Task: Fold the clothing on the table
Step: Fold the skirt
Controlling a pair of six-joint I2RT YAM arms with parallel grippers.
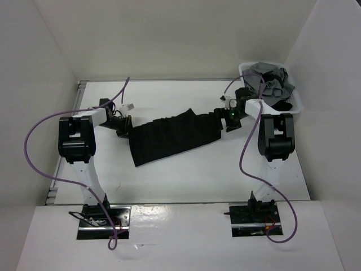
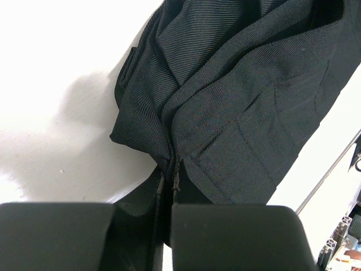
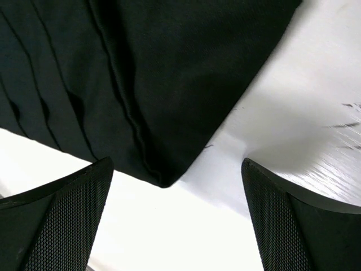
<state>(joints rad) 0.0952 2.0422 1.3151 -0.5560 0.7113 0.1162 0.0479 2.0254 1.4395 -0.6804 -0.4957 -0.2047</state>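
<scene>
The clothing lies on the table; our left arm bends low at its left end, left gripper pinched tight on the corner, our right gripper spread wide over its right corner, empty

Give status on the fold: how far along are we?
Done: the clothing lies stretched in a strip across the table, with no clear fold showing yet. In hand: the left gripper is shut on one end, and the right gripper hangs open over the opposite corner, gripping nothing. Left: grasp that corner, then make the folds.
</scene>
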